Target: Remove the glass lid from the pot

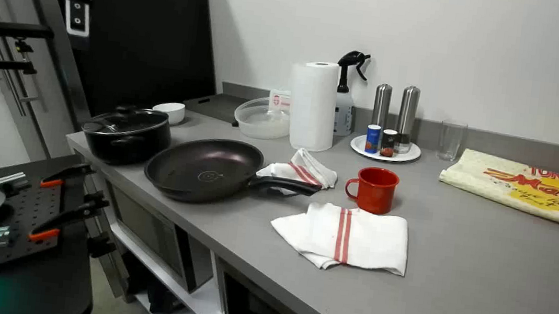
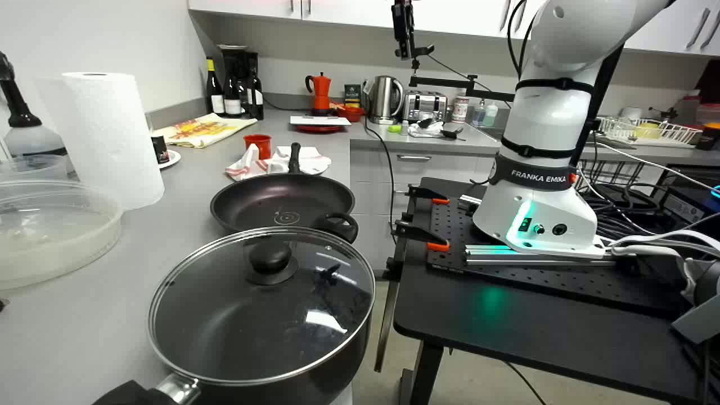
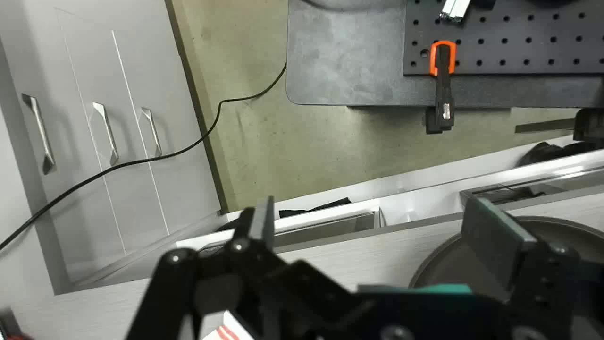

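Pincer (image 1: 77,26) at upper left of an exterior view, spread wide in the wrist view, glass lid (image 1: 131,121) on black pot (image 1: 127,149) at left, frying pan (image 1: 204,169) left of centre, red mug (image 1: 378,190) right of centre

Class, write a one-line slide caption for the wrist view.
Open, empty gripper partly hiding a frying pan on the counter, with a clamp on the dark table.
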{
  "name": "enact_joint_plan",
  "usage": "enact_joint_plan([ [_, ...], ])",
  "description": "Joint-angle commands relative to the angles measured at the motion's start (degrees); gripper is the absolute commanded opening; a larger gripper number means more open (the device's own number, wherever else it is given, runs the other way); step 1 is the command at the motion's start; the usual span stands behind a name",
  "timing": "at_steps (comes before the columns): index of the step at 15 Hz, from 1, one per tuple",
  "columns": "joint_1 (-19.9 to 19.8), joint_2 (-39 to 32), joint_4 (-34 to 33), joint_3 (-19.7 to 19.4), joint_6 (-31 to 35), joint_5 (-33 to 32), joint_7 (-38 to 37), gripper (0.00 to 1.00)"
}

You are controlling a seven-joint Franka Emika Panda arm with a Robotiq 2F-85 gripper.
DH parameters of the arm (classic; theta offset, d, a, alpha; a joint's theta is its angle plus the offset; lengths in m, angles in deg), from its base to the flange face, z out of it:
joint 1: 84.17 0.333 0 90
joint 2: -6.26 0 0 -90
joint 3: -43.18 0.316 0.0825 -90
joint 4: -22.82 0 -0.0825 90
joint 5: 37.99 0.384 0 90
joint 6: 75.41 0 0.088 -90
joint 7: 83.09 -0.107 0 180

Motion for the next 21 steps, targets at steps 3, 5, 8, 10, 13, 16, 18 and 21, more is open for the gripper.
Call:
enact_joint_plan([
  [3,1.20,0.09,-0.12,-0.99,-0.36,-0.52,-0.53,1.00],
  [5,1.20,0.09,-0.12,-0.99,-0.36,-0.52,-0.53,1.00],
  [8,1.55,-0.98,-0.45,-1.11,0.73,-0.69,-0.28,1.00],
  [10,2.72,-1.96,-0.56,-0.96,3.29,-0.76,0.13,1.00],
  [13,5.04,-3.81,-0.61,-0.21,9.68,-0.86,0.83,1.00],
  [16,8.68,-5.46,0.24,-0.19,17.39,1.58,3.14,1.00],
  [18,11.52,-6.80,0.79,-0.27,21.85,3.88,6.07,1.00],
  [21,15.24,-8.63,1.03,-0.10,26.95,7.46,10.63,1.00],
])
